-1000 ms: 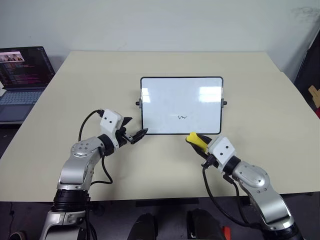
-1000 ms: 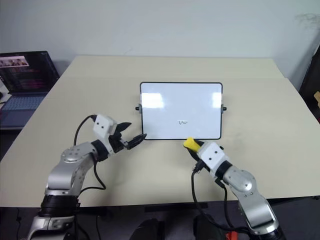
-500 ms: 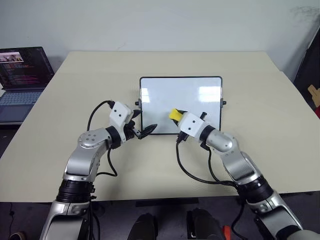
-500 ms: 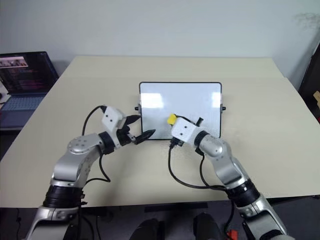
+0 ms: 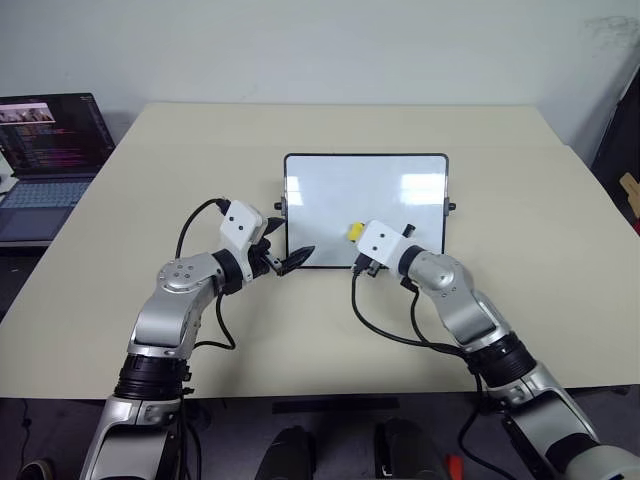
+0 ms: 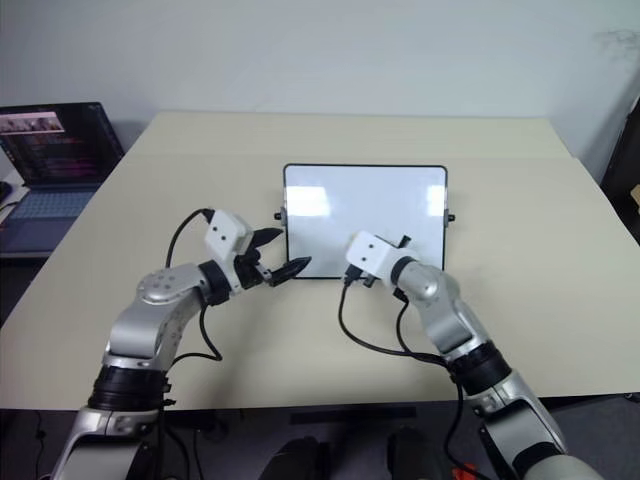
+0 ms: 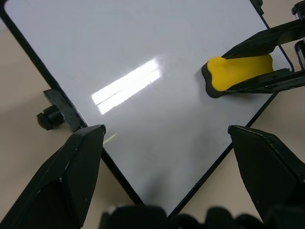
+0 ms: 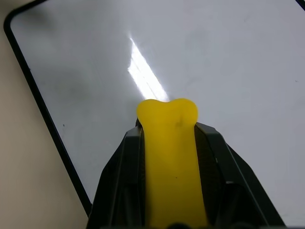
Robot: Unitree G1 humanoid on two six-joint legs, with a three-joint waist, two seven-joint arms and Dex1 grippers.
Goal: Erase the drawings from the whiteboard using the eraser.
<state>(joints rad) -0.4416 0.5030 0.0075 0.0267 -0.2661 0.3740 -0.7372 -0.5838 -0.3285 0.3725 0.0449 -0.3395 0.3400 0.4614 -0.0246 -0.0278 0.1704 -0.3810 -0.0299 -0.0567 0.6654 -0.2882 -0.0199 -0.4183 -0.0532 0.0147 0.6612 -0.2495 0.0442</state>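
Table: we see a broad beige tabletop [image 5: 500, 160] with a plain, matte surface, its far corners angular.
Wall: behind the table stands a pale wall [image 5: 330, 45] — bare and evenly lit.
Laptop: an open laptop [image 5: 45, 160] sits off the table's left side, its screen lit with lines of text.
Right edge: we make out something dark [image 5: 618, 140] past the table's right corner — too little shows to tell what.
Floor: dark beneath the table's near edge.
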